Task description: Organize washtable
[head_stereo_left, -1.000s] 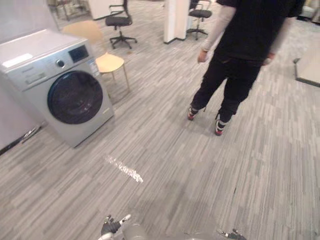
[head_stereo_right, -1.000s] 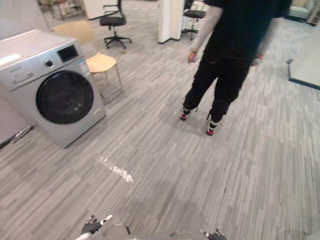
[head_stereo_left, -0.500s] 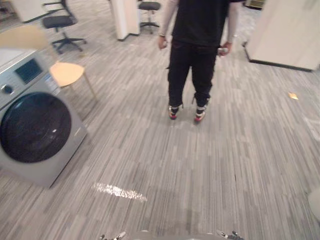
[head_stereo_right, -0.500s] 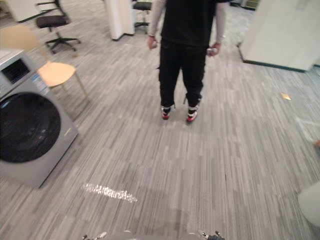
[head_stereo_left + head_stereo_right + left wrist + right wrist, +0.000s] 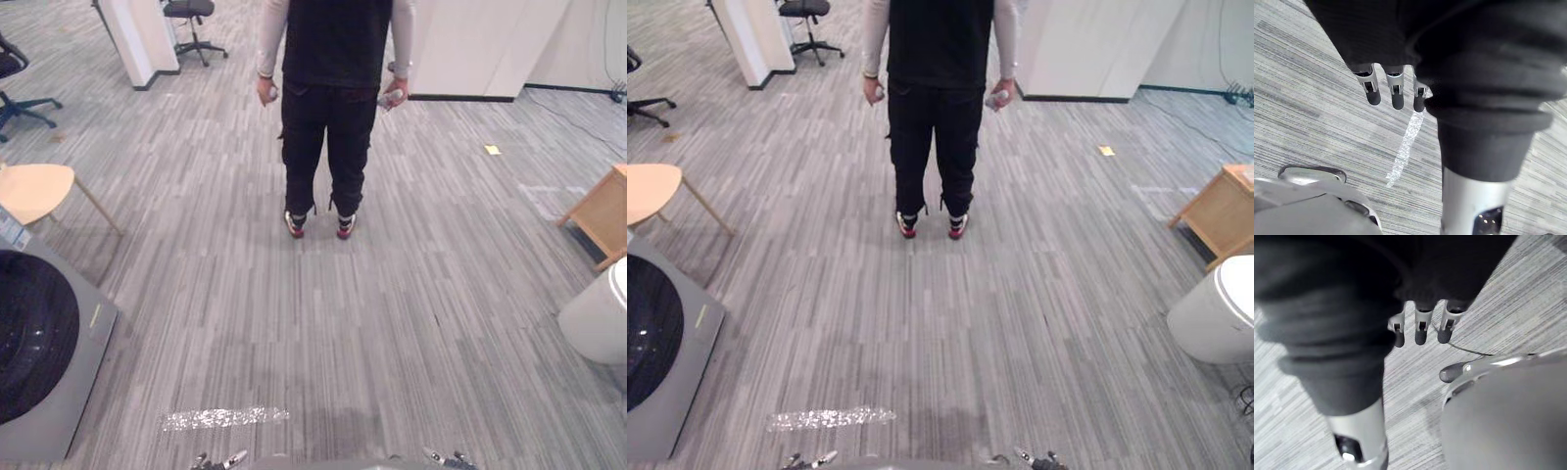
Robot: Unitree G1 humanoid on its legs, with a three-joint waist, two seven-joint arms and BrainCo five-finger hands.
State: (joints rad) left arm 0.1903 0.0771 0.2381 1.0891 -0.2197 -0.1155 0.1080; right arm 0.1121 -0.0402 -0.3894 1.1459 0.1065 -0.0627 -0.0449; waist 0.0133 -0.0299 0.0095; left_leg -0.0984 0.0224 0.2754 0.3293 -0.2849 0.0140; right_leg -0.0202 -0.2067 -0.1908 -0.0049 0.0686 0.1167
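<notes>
Left eye view: person (image 5: 331,108) stands dead ahead on the open floor. Walking straight on risks a collision. Washing machine (image 5: 39,343) on the left and white bin (image 5: 596,318) on the right narrow any detour. Can't tell where the bench is.
Left wrist view: left hand (image 5: 1396,95) hangs relaxed and empty.
Right wrist view: right hand (image 5: 1420,333) likewise.

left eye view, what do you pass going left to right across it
washer → pillar → person → yellow scrap on the floor → white bin
</notes>
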